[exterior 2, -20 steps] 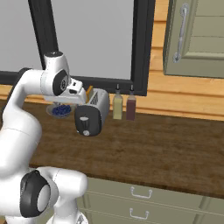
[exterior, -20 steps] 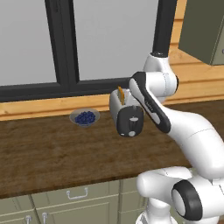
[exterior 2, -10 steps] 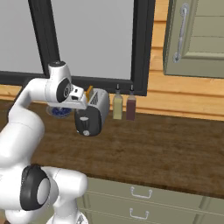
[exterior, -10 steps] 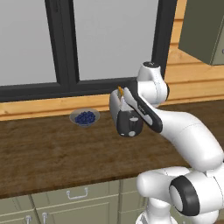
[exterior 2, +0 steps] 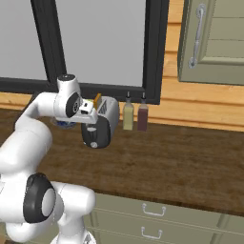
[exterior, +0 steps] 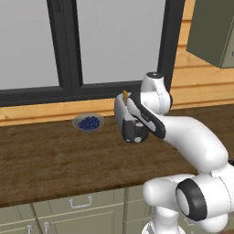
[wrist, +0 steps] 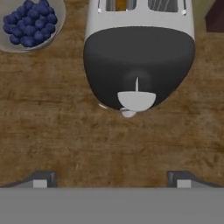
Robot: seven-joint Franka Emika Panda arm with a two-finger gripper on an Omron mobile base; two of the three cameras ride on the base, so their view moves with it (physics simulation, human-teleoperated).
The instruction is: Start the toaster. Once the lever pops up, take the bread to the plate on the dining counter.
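Toaster (wrist: 139, 48) is sitting on the wooden table (wrist: 65, 131) beneath the window, its black end panel facing the arm and its long axis running straight away from the pincer (wrist: 111, 179). In the hand view the pincer's two tips are standing wide apart with nothing between them, and the toaster is lying ahead of them, off to the right of the gap's centre, with bare table in between. A pale part (wrist: 136, 99) is sticking out at the middle of the black panel; whether that is the knob or the lever, I cannot tell. Bread (wrist: 120, 4) is showing as an orange strip in the left slot at the top of that view, and in the right base view it is poking up from the toaster (exterior 2: 101, 121) as a thin golden edge (exterior 2: 97, 100), just beside the hand. A bowl of blueberries (exterior: 88, 122) is resting on the table to the toaster's left, near but apart; two bottles (exterior 2: 135, 116) are standing just beyond it on the other side. No brand, label or writing is readable on the toaster, the bottles or the bowl. Judging from this, the coming move is calling for an advance bearing right toward the panel's midline.
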